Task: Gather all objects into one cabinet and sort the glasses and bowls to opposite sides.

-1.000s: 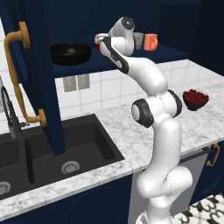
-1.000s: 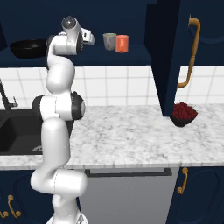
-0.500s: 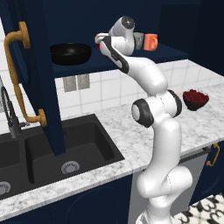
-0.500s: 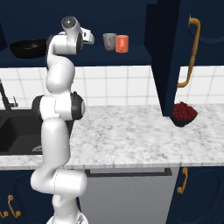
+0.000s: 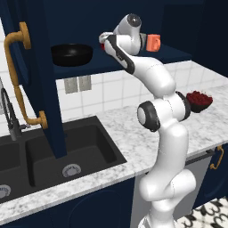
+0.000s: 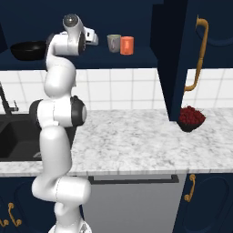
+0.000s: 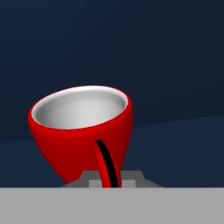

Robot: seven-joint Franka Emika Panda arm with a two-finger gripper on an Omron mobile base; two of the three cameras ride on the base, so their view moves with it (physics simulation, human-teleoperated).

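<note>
One red cup (image 7: 83, 127) sits pinched by its handle in the gripper (image 7: 107, 178).

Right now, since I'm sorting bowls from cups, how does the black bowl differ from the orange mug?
The black bowl is wide and shallow, while the orange mug is narrow and taller for its width. The bowl is glossy black and the mug bright orange. The bowl stands alone and the mug stands beside a grey cup. Both sit upright on the cabinet shelf, at opposite ends, and neither is in the hand.
</note>
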